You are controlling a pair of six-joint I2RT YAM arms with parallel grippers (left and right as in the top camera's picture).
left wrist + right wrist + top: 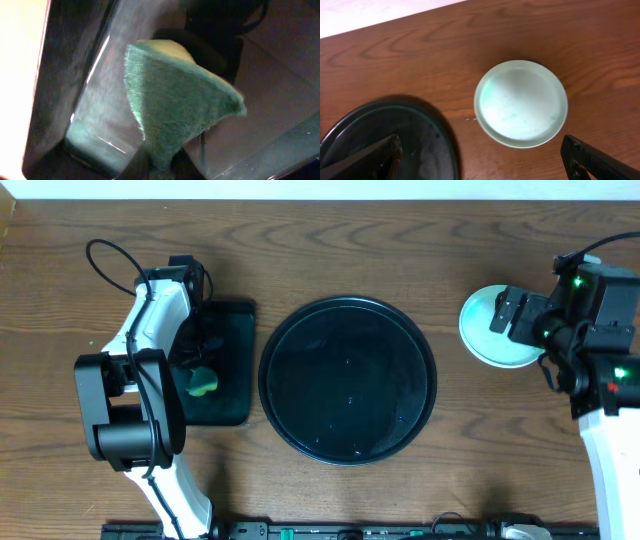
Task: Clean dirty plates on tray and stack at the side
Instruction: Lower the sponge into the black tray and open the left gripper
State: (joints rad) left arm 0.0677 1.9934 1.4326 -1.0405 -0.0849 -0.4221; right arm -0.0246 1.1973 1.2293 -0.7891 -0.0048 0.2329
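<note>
Right wrist view: my right gripper (482, 159) hangs empty, jaws spread wide. Beyond it the plate rests on the table (470, 45) beside the tray (380, 135). It looks light, stiff, slick and breakable, so I'd pinch the rim. My left gripper (152, 167) pinches the sponge (175, 100).

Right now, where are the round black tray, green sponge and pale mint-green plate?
round black tray (347, 380): overhead, bare middle.
green sponge (175, 100): left wrist, scrubbing face.
pale mint-green plate (520, 103): right wrist, centre.

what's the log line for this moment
left hand pinching green sponge over small rectangular tray | right hand open above pale green plate | round black tray holds no plates
</note>
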